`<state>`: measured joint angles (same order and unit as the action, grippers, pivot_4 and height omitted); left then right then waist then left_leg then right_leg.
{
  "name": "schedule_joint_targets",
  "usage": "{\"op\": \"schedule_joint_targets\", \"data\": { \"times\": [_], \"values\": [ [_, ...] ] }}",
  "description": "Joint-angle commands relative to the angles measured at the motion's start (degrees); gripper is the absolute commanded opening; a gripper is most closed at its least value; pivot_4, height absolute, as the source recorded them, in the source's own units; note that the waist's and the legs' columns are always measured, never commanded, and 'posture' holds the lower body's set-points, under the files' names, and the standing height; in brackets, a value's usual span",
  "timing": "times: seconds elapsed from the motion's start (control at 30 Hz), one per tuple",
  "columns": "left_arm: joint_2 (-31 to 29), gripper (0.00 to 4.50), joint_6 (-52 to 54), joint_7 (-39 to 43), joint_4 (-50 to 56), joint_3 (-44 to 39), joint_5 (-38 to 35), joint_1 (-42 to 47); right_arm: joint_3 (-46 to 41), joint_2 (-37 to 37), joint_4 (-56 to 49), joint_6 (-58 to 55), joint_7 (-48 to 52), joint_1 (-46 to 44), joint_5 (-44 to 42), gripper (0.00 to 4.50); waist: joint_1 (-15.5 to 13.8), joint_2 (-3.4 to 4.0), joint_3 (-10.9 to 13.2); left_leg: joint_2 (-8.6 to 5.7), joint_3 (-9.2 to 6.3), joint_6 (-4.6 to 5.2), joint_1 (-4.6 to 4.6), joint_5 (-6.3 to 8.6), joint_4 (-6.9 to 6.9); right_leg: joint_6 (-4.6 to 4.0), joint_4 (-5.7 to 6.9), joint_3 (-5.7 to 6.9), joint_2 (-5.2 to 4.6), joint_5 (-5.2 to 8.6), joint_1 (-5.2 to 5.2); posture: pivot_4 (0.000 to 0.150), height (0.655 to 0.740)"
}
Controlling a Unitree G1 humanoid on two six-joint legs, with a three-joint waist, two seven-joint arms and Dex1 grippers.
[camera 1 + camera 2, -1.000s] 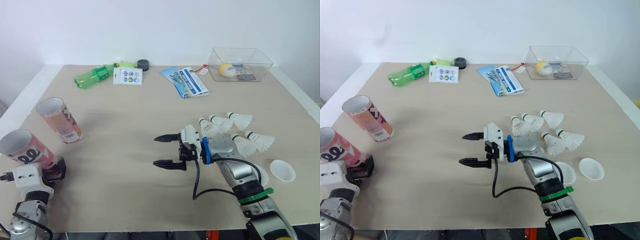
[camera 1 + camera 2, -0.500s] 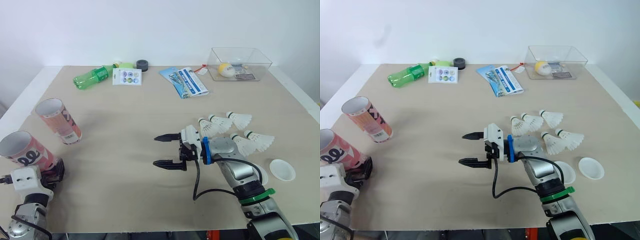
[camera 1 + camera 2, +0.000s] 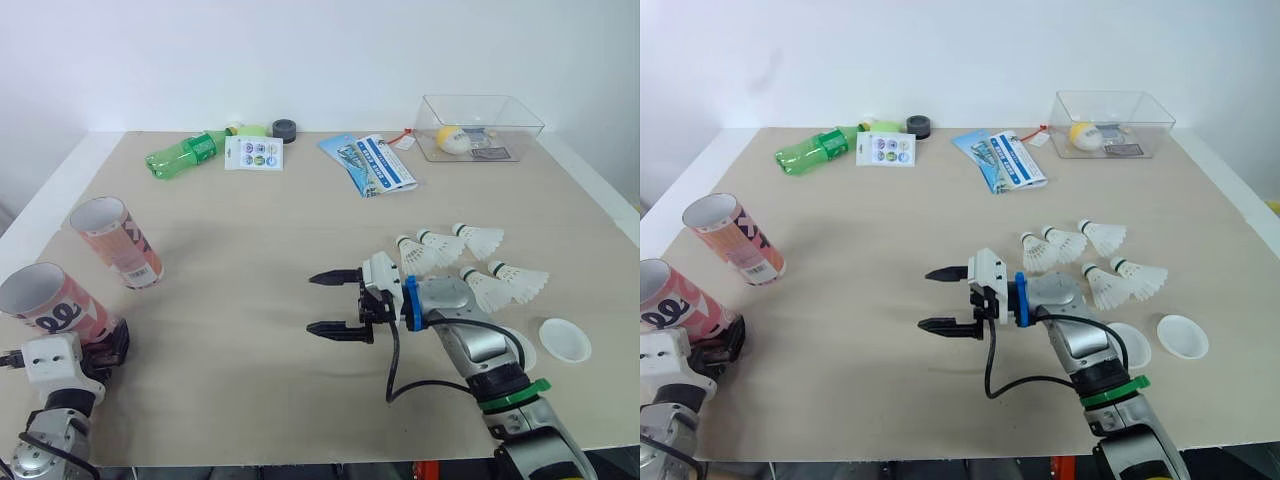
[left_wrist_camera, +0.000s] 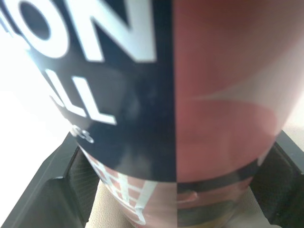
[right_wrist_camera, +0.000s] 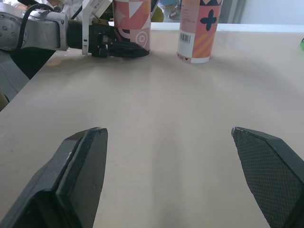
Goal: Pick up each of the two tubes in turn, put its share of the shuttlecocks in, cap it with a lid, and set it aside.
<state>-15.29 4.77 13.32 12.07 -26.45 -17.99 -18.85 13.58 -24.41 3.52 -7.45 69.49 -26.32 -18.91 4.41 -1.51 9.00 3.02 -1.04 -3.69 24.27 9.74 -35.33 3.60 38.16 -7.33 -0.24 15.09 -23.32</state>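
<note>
A pale tabletop [image 3: 250, 220] set against a white wall [image 3: 300, 60] carries the whole task. At its near left corner the left gripper [image 3: 105, 340] clamps both fingers on the base of one tube [image 3: 50, 298], which stands nearly upright with its open mouth facing up. The second tube [image 3: 117, 240] stands free just beyond it. The five shuttlecocks [image 3: 440, 250] lie in a loose cluster on the right side of the table, with a white lid [image 3: 565, 340] near them and another partly hidden under the right forearm. Note the key relation: the right gripper [image 3: 312, 302] hangs low over mid-table with its fingers spread wide and empty, pointing toward the tubes. The shuttlecocks therefore sit behind its wrist, on the side away from the fingertips. The right arm is by far the nearer to them, so you will probably need to swing its wrist round before it can pinch one and carry it across to the held tube's mouth.
</note>
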Motion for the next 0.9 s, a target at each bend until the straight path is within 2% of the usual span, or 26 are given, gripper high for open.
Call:
{"op": "schedule_joint_targets", "data": {
  "times": [0.03,0.23,0.37,0.53,0.67,0.77,0.9],
  "values": [
    [0.00,3.56,1.58,1.11,-2.31,1.79,0.84,-1.49,-0.94,0.03,-2.68,-0.07,-0.36,-0.14,-0.91,4.50,0.00,0.00,0.00,0.00,0.00,0.00,0.00,0.00,0.00,0.00,0.00,0.00,-0.01,0.00,-0.01,0.150,0.7400],
    [-0.39,3.56,1.18,1.22,-2.54,2.04,1.62,-1.20,-1.04,-0.14,-2.99,-0.42,-0.39,0.08,-0.96,4.50,0.00,0.01,0.00,-0.01,-0.01,0.00,0.00,0.00,0.00,0.00,0.00,0.01,-0.01,0.00,-0.01,0.150,0.7400],
    [-2.40,3.56,-2.06,4.42,0.67,5.16,4.12,-2.40,-1.54,-0.22,-2.92,-0.52,-0.49,0.14,-1.22,4.50,0.00,0.00,0.00,-0.01,-0.01,0.00,0.00,0.00,0.00,0.00,0.00,0.01,-0.02,0.00,-0.02,0.150,0.7400],
    [-7.10,3.56,-2.91,11.05,7.41,10.62,5.62,-4.59,-4.29,-0.89,-4.81,-1.92,-2.64,1.80,-2.85,4.50,-0.17,-0.06,0.03,-0.09,0.01,-0.06,0.04,0.04,0.00,0.06,-0.09,0.01,-0.18,0.08,-0.08,0.150,0.7400],
    [-12.75,3.56,0.42,17.26,11.92,15.68,5.03,-3.49,-6.73,-1.45,-8.27,-4.21,-5.59,4.17,-4.45,4.50,-0.70,-0.15,0.08,-0.23,-0.08,-0.08,0.09,0.07,0.00,0.15,-0.11,0.02,-0.29,0.23,-0.11,0.150,0.7400],
    [-18.18,3.56,4.69,22.90,13.08,20.09,4.40,1.00,-8.80,-1.98,-12.07,-6.59,-8.65,6.63,-5.78,4.50,-0.90,-0.17,0.12,-0.24,0.01,-0.10,0.11,0.11,0.01,0.15,-0.11,0.02,-0.38,0.24,-0.02,0.150,0.7400],
    [-22.80,3.56,11.61,29.36,10.65,25.36,2.52,12.93,-11.01,-3.13,-15.97,-7.61,-12.22,10.73,-5.77,4.50,-1.61,-0.21,0.21,-0.22,-0.06,-0.09,0.19,0.11,0.04,0.12,-0.10,0.13,-0.34,0.26,-0.05,0.150,0.7400]
  ]
}}
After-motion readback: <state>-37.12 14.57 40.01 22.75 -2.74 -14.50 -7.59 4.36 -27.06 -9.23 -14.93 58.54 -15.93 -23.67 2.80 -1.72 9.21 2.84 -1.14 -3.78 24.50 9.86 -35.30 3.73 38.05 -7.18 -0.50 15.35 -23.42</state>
